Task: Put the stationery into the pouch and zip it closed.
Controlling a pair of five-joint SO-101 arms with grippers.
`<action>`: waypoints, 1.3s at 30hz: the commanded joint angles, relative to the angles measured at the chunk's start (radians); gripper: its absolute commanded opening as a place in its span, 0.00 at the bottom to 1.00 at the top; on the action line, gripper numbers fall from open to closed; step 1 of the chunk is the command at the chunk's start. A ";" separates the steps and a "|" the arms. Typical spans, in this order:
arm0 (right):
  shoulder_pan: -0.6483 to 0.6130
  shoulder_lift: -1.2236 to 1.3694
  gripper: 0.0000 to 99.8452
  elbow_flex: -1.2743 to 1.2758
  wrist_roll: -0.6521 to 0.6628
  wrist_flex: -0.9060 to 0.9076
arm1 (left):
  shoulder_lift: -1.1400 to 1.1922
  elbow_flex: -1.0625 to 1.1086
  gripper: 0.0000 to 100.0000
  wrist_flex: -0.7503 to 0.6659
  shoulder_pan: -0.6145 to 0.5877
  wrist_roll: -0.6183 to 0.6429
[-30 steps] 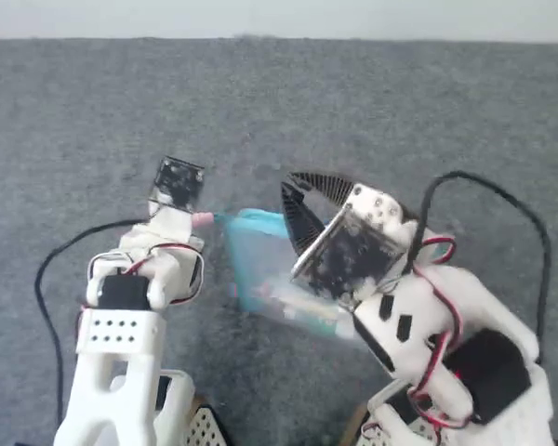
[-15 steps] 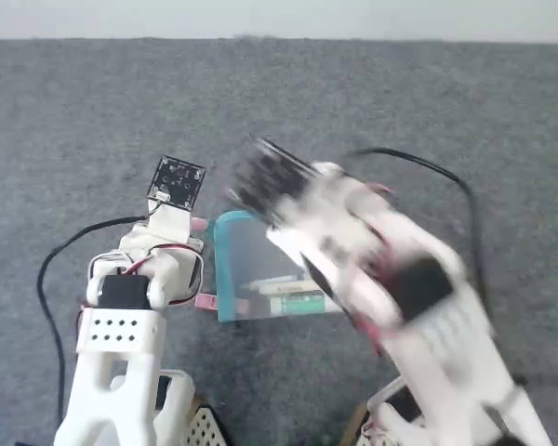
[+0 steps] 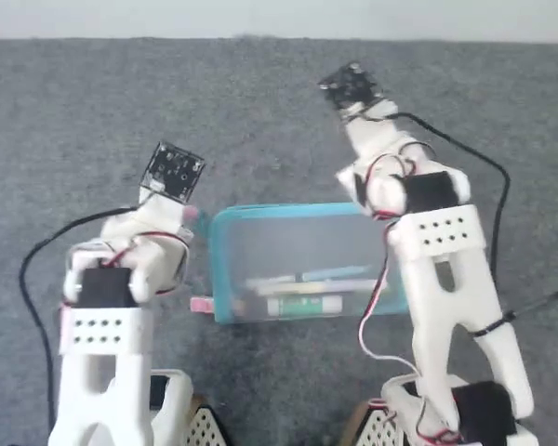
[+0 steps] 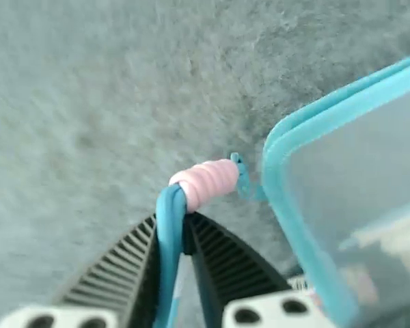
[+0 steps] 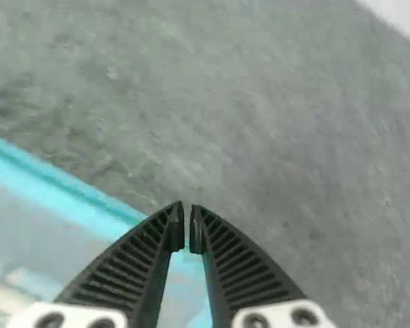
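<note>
A clear pouch [image 3: 288,246] with a teal rim lies flat between the two arms. Pens and a glue stick [image 3: 302,304] show inside it through the clear wall. In the left wrist view my left gripper [image 4: 181,229] is shut on the teal cord of the zipper pull, just behind its pink bead [image 4: 205,183], at the pouch's [image 4: 342,205] left end. That pink bead [image 3: 192,216] peeks out under the left wrist in the high view. My right gripper [image 5: 185,222] is shut with nothing in it, its tips over the pouch's teal far edge [image 5: 61,184].
Grey carpet [image 3: 93,102] covers the table on all sides. A small pink tab [image 3: 202,304] sticks out at the pouch's near left corner. Both arm bases [image 3: 112,400] stand at the near edge, with cables trailing beside them.
The right arm has come down and to the right and now stands at the pouch's far right side. The pouch has come down flat and spread out. The left arm has shifted slightly left.
</note>
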 commanded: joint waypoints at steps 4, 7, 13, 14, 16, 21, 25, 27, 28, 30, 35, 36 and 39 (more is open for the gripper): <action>0.041 -0.019 0.01 0.049 -0.014 -0.091 | 0.051 -0.512 0.01 0.152 0.006 -0.046; 0.036 -0.019 0.01 0.077 -0.014 -0.124 | 0.153 -0.638 0.01 0.158 0.038 -0.044; 0.042 -0.019 0.01 0.124 -0.014 -0.171 | 0.298 -0.667 0.01 0.175 0.147 0.012; 0.042 -0.019 0.01 0.132 -0.014 -0.174 | 0.304 -0.667 0.01 0.173 0.152 0.032; 0.042 -0.015 0.01 0.135 -0.014 -0.174 | 0.296 -0.667 0.01 0.173 0.157 0.044; 0.042 -0.008 0.01 0.137 -0.014 -0.166 | 0.270 -0.607 0.01 0.273 0.141 0.043; 0.035 -0.012 0.01 0.176 -0.014 -0.177 | 0.265 -0.383 0.01 0.295 0.117 -0.025; 0.033 -0.008 0.01 0.198 -0.014 -0.194 | 0.265 -0.266 0.01 0.245 0.117 -0.046; 0.033 -0.008 0.01 0.206 -0.014 -0.206 | 0.265 -0.220 0.01 0.210 0.117 -0.046; 0.033 -0.015 0.01 0.218 -0.014 -0.216 | 0.265 -0.147 0.03 0.137 0.117 -0.040; 0.033 -0.008 0.01 0.221 -0.014 -0.206 | 0.265 -0.051 0.16 0.066 0.124 -0.044; 0.033 -0.010 0.01 0.233 -0.014 -0.214 | 0.265 -0.045 0.17 0.080 0.146 -0.069; 0.015 -0.018 0.01 0.253 -0.009 -0.217 | 0.264 -0.035 0.17 0.164 0.252 -0.124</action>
